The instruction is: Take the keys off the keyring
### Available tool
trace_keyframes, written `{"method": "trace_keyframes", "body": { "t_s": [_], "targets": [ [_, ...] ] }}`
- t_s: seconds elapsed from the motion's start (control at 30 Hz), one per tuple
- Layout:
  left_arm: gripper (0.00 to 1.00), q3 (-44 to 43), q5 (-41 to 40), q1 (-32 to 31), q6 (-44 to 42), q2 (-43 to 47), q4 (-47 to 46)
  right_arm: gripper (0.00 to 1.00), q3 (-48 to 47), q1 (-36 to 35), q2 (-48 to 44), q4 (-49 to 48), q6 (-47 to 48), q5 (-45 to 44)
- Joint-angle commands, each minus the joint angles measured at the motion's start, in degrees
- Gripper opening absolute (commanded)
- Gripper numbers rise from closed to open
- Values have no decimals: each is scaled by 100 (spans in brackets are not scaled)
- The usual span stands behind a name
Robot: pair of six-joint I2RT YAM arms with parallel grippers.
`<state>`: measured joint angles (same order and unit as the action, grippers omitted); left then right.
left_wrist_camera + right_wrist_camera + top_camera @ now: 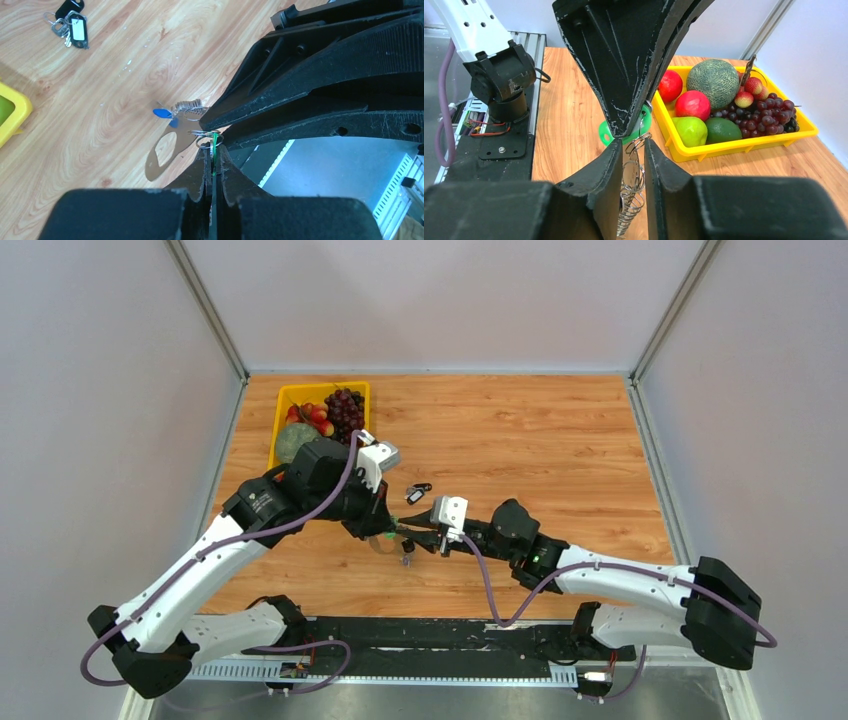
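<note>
Both grippers meet above the table near its front middle. My left gripper (386, 527) (212, 150) is shut on a thin green key tag (215, 141), also seen in the right wrist view (644, 121). My right gripper (413, 539) (633, 148) is closing on the keyring (631, 182), a silvery hanging bunch of rings. Small silver rings (204, 133) link the tag to it. A blue tag (160, 113) and small keys (190, 106) hang beside the right gripper's fingers (300, 100). The left gripper's fingers (624, 75) come in from above in the right wrist view.
A second bunch of keys with black tags (418, 491) (71, 24) lies on the wooden table behind the grippers. A yellow basket (284, 400) (734, 146) of fruit stands at the back left. The arm bases and a black rail (440, 640) line the near edge.
</note>
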<state>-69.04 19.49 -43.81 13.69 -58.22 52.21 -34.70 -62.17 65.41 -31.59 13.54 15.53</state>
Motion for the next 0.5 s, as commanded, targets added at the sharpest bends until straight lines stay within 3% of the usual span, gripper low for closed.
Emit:
{"method": "trace_keyframes", "body": {
  "t_s": [0.0, 0.3, 0.47],
  "targets": [
    [0, -168, 462, -9, -69, 117, -189, 21, -292, 29, 123, -317, -71, 160],
    [0, -233, 914, -8, -3, 85, -61, 0, -253, 29, 116, -304, 0, 57],
    [0, -274, 1100, -13, 66, 42, -64, 0, -36, 27, -74, -479, 219, 217]
  ]
}}
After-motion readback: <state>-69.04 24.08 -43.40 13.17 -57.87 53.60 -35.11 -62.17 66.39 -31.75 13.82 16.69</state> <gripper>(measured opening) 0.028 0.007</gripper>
